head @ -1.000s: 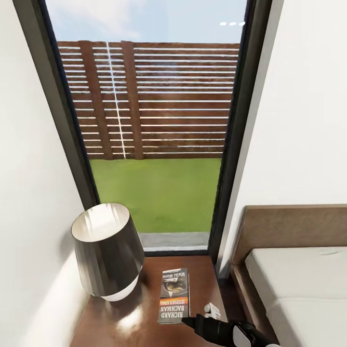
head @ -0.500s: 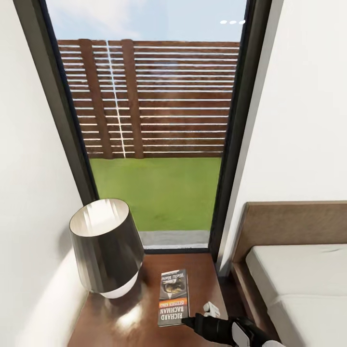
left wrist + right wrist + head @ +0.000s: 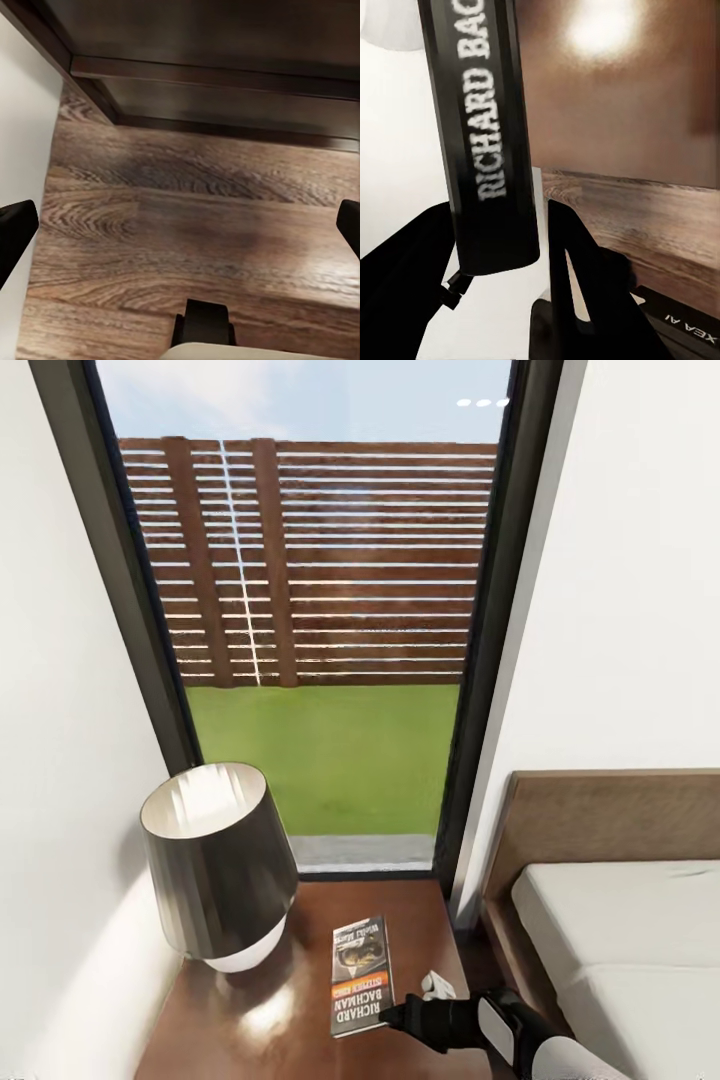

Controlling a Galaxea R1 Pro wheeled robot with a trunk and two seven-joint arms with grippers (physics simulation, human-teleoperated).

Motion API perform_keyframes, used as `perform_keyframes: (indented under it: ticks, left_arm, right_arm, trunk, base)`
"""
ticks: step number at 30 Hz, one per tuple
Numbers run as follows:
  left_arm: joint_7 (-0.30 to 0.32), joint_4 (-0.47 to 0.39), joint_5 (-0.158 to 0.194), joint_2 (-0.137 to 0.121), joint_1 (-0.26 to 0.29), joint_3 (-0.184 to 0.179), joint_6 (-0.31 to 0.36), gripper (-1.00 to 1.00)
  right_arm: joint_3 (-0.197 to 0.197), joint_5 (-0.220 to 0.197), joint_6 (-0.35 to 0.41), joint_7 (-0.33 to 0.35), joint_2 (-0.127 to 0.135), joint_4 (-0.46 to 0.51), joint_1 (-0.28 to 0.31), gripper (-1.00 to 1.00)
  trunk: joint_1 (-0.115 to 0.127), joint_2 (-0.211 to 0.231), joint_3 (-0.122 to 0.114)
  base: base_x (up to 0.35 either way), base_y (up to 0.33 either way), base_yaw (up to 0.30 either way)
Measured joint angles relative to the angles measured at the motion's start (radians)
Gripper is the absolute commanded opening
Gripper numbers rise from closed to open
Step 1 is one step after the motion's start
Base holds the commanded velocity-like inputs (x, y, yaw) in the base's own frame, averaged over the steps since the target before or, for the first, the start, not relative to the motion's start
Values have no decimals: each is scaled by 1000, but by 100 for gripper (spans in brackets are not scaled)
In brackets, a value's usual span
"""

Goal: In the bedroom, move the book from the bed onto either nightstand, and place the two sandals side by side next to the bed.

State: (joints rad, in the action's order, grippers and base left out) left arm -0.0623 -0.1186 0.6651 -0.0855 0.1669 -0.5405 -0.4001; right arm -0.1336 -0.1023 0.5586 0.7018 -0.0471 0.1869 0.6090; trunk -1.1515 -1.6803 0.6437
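Thin dark-grey paperback book (image 3: 361,977) held above glossy reddish-brown wooden nightstand (image 3: 250,1020), beside dark cone-shaded lamp (image 3: 215,865). Right gripper (image 3: 400,1015) at book's near edge, black fingers (image 3: 577,255) astride spine; book gripped. Left gripper (image 3: 180,225) spread wide over plank floor (image 3: 187,217).

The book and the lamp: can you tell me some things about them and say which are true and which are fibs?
1. The book is held above the nightstand. True.
2. The lamp stands on the bed. False: it stands on the nightstand, beside the book.
3. The right gripper is at the book's near corner. True.
4. The book's cover says STEPHEN HAWKING. False: it reads RICHARD BACHMAN.
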Motion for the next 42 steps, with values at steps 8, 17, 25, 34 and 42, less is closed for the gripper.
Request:
perform_keyframes:
  ticks: [8,17,25,34,42]
  left_arm:
    - [0,0,0,0,0,0,0,100]
    - [0,0,0,0,0,0,0,100]
    - [0,0,0,0,0,0,0,100]
    - [0,0,0,1,0,0,-1,100]
    - [0,0,0,1,0,1,-1,100]
  right_arm:
    - [-1,1,9,-2,2,1,12,-100]
    - [-1,1,11,-2,5,1,16,-100]
    - [-1,-3,12,1,6,1,16,-100]
    - [-2,-7,12,4,7,1,16,-100]
    - [-3,-8,12,6,6,2,16,-100]
  trunk:
    - [-31,-56,25]
    - [-65,-119,53]
    - [-96,-175,78]
    - [-130,-238,107]
    - [-161,-294,132]
  base:
    - [0,0,0]
    - [0,0,0]
    - [0,0,0]
    - [0,0,0]
    - [0,0,0]
